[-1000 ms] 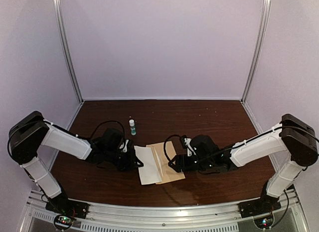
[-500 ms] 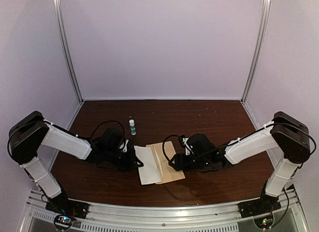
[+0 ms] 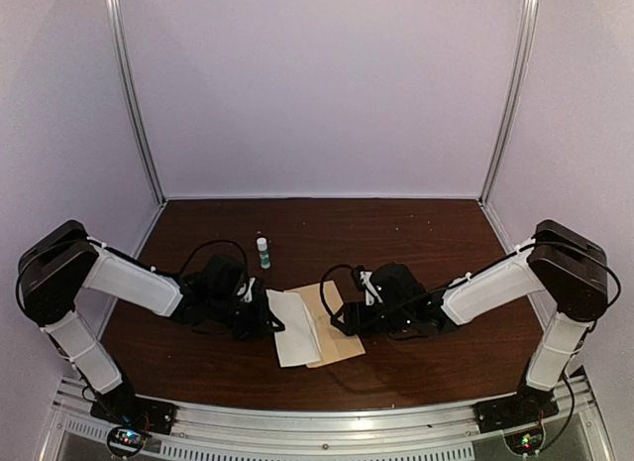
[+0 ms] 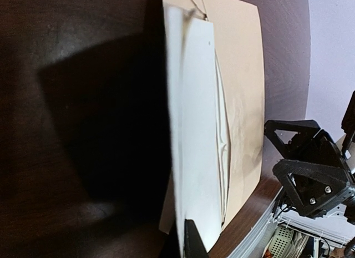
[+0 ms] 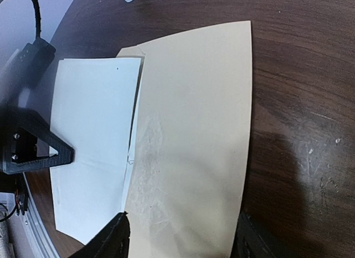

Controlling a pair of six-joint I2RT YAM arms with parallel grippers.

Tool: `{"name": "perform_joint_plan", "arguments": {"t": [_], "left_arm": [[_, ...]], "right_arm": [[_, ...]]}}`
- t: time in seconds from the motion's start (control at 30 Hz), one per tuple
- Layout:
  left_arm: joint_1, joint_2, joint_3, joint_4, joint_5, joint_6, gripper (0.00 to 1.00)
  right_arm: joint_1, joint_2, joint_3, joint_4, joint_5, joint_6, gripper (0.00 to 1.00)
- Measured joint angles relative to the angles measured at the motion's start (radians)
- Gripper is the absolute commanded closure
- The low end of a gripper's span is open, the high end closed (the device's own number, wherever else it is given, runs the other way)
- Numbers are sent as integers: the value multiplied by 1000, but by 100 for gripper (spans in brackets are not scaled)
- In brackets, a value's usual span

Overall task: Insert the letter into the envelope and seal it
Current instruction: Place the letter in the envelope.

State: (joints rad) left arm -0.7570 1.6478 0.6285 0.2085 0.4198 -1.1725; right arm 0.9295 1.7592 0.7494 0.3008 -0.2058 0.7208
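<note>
While your left gripper pinches shut on the letter at its outer edge, the sheet overlaps the envelope. Your right gripper hangs open, straddling the envelope. Farther back stands a small bottle.

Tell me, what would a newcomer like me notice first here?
Two sheets at the middle of the dark wooden table: a pale letter partly tucked into a tan envelope. The left arm's jaws are shut on the letter's outer edge, while the right arm's jaws stand open over the envelope. A small bottle stands just behind them.
</note>
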Motion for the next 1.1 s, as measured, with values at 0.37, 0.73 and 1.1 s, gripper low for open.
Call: {"name": "perform_joint_plan", "arguments": {"t": [0.37, 0.73, 1.1], "left_arm": [[4, 10, 0, 0, 4, 0, 100], [4, 10, -2, 8, 10, -2, 100], [4, 20, -13, 44, 26, -5, 100]], "right_arm": [[0, 9, 0, 24, -27, 21, 34], [24, 9, -11, 49, -53, 53, 35], [47, 12, -23, 81, -68, 76, 35]]}}
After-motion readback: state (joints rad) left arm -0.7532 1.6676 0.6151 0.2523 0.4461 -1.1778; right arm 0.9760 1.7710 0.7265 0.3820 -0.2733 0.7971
